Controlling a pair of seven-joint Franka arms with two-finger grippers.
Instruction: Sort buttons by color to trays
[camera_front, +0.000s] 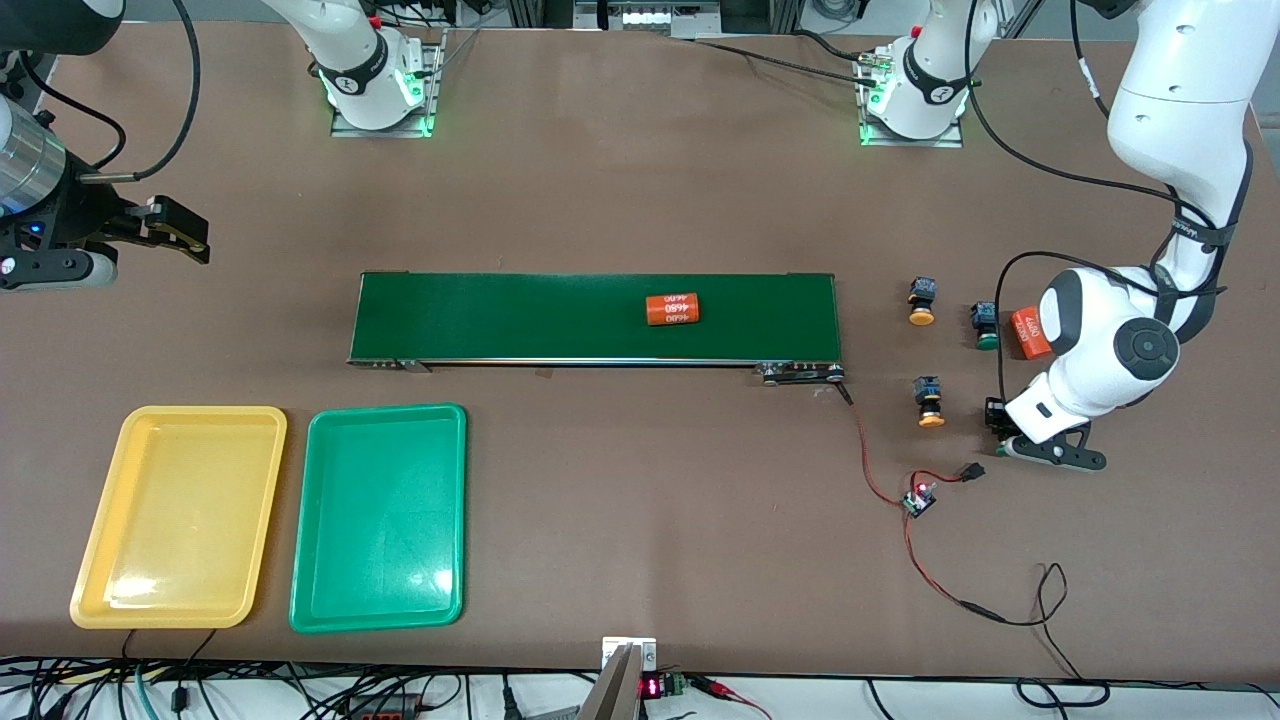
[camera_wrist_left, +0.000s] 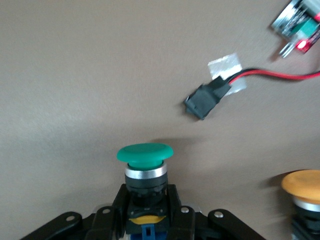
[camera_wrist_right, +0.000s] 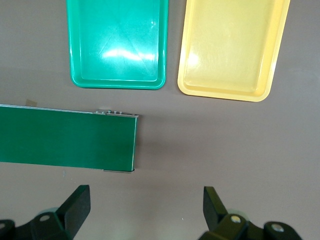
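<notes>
Gripping a green-capped button (camera_wrist_left: 145, 172) by its body, the left tool (camera_front: 1045, 445) sat low at the counter (camera_front: 640, 520) near two orange-capped buttons (camera_front: 931, 401). The right tool (camera_wrist_right: 145, 212) waited wide open, empty, above the counter past the conveyor belt's (camera_front: 595, 317) end, with the yellow tray (camera_front: 180, 515) and green tray (camera_front: 380, 515) bare.

Front cam sits high across from my bases, looking down on the whole table (camera_front: 620, 180). My left wrist cam looks down at the tabletop from close above; my right wrist cam hangs higher, facing down. Right wrist and front share conveyor belt (camera_front: 595, 317) (camera_wrist_right: 67, 137), yellow tray (camera_front: 92, 560) (camera_wrist_right: 230, 92), green tray (camera_front: 305, 560) (camera_wrist_right: 120, 82).
</notes>
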